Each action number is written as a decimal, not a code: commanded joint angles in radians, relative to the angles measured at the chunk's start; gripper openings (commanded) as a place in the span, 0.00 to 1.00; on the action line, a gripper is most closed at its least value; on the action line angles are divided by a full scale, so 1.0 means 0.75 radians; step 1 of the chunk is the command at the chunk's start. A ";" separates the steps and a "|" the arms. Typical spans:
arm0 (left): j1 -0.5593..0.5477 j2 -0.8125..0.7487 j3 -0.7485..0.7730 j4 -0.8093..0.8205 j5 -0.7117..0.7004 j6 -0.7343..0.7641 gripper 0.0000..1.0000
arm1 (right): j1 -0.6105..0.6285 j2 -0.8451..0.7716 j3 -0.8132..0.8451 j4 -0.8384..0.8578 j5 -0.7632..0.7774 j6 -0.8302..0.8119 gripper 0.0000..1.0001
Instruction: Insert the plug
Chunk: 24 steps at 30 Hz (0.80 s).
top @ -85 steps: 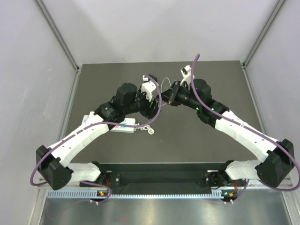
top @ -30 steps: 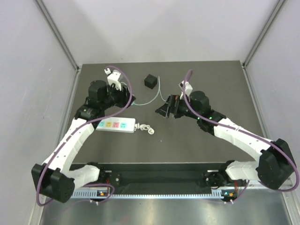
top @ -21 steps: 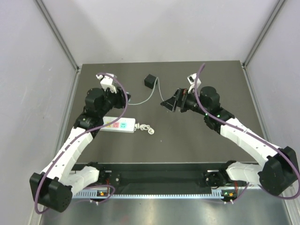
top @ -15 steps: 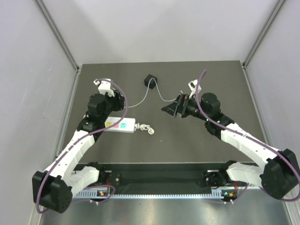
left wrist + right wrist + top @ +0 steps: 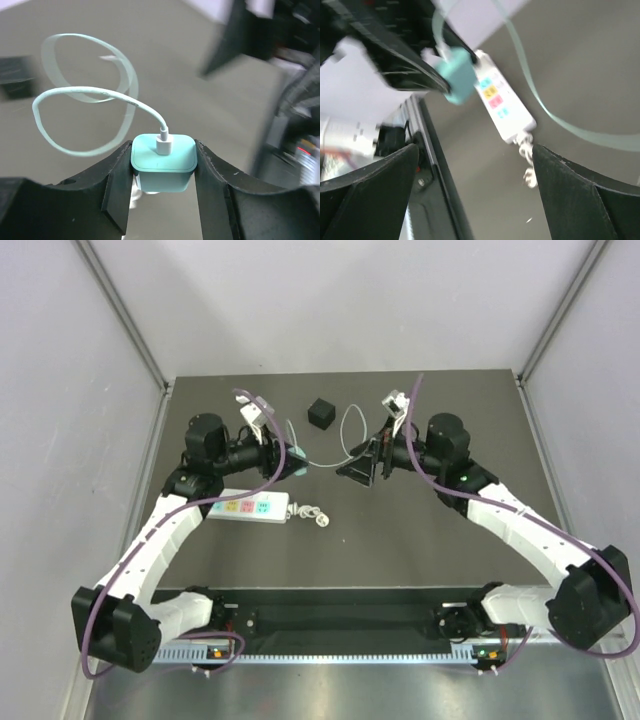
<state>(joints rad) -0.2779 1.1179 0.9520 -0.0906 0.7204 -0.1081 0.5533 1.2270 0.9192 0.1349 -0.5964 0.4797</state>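
Observation:
A small black cube lies on the dark mat at the far middle. A thin pale wire (image 5: 350, 425) loops from a teal cube adapter (image 5: 162, 162) toward my right gripper. My left gripper (image 5: 293, 462) (image 5: 162, 150) is shut on this adapter, holding it above the mat; the adapter also shows in the right wrist view (image 5: 457, 75). My right gripper (image 5: 362, 468) (image 5: 475, 150) faces it from the right, wide open and holding nothing. The white power strip (image 5: 247, 507) (image 5: 502, 102) with coloured sockets lies below the left gripper.
A short coiled white cord (image 5: 310, 514) (image 5: 527, 150) trails from the power strip's right end. Metal rails (image 5: 165, 390) edge the mat, with grey walls beyond. Both arm bases sit at the near edge.
My left gripper swung right toward the middle with the teal adapter. The wire now loops between the grippers. The right gripper shifted slightly up and left and stayed open.

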 commanded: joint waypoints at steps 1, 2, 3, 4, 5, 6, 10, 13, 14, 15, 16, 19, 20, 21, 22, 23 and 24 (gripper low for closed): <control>-0.010 0.007 0.054 0.039 0.540 -0.056 0.00 | -0.016 -0.047 0.075 0.121 -0.373 -0.354 0.95; -0.016 0.003 0.052 0.053 0.634 -0.076 0.00 | -0.016 -0.055 0.065 0.135 -0.431 -0.410 0.94; -0.024 0.003 0.052 0.067 0.685 -0.111 0.00 | -0.016 -0.065 0.041 0.135 -0.489 -0.471 0.93; -0.036 0.007 0.052 0.078 0.724 -0.122 0.00 | -0.014 -0.096 0.028 0.127 -0.597 -0.620 0.93; -0.071 0.009 0.054 0.078 0.804 -0.128 0.00 | -0.016 -0.114 -0.006 0.127 -0.640 -0.714 0.93; -0.096 0.013 0.060 0.068 0.823 -0.128 0.00 | -0.016 -0.135 -0.025 0.121 -0.683 -0.817 0.93; -0.222 0.031 0.162 -0.194 0.866 0.023 0.00 | -0.018 -0.225 -0.056 0.007 -0.808 -1.209 0.98; -0.263 0.045 0.201 -0.356 0.852 0.120 0.00 | -0.016 -0.208 0.044 -0.256 -0.859 -1.408 0.97; -0.270 0.047 0.201 -0.364 0.856 0.122 0.00 | -0.014 -0.198 0.101 -0.330 -0.886 -1.467 0.97; -0.274 0.054 0.205 -0.380 0.852 0.120 0.00 | -0.008 -0.174 0.130 -0.400 -0.920 -1.531 0.96; -0.284 0.056 0.207 -0.388 0.856 0.124 0.00 | 0.000 -0.164 0.155 -0.472 -0.915 -1.637 0.95; -0.294 0.052 0.207 -0.409 0.848 0.128 0.00 | 0.054 -0.147 0.233 -0.697 -0.845 -1.813 0.94; -0.296 0.052 0.207 -0.421 0.843 0.134 0.00 | 0.066 -0.149 0.259 -0.740 -0.833 -1.842 0.94; -0.296 0.056 0.207 -0.433 0.845 0.132 0.00 | 0.084 -0.155 0.263 -0.773 -0.829 -1.856 0.93; -0.296 0.060 0.213 -0.474 0.850 0.166 0.00 | 0.093 -0.157 0.261 -0.769 -0.839 -1.848 0.93; -0.298 0.064 0.214 -0.485 0.850 0.187 0.00 | 0.099 -0.159 0.259 -0.755 -0.851 -1.834 0.92; -0.300 0.064 0.214 -0.491 0.852 0.187 0.00 | 0.109 -0.149 0.263 -0.757 -0.884 -1.820 0.91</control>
<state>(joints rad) -0.4969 1.1572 1.0718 -0.4210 1.3144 -0.0261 0.6098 1.1118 1.0733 -0.3454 -1.1915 -0.7784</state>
